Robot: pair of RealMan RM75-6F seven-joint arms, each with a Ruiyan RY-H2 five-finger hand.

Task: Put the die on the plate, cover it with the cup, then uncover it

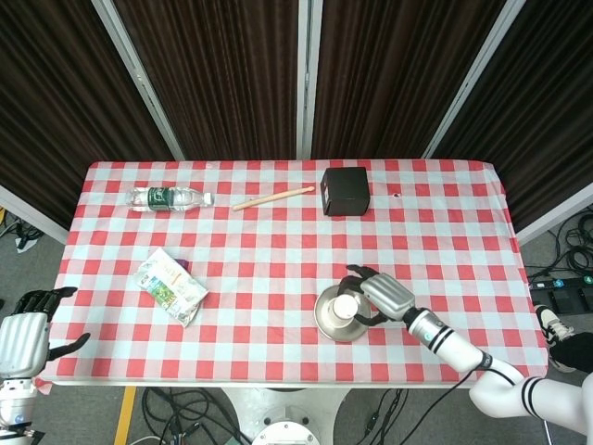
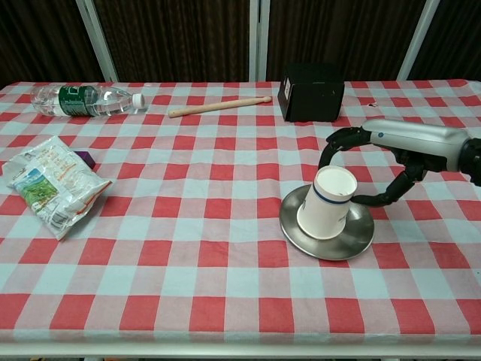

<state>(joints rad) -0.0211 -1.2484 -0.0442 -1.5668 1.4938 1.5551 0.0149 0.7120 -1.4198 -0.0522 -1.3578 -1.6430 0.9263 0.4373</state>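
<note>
My right hand [image 2: 391, 162] curves its fingers [image 2: 340, 140] around the upturned cup [image 2: 325, 202], which stands tilted on the plate [image 2: 361, 237], right of centre in the chest view. I can't tell whether the fingers actually grip it. The die is partly hidden behind the chip bag. My left hand [image 1: 28, 332] waits spread and empty at the head view's lower left, off the bench [image 1: 269, 250].
</note>
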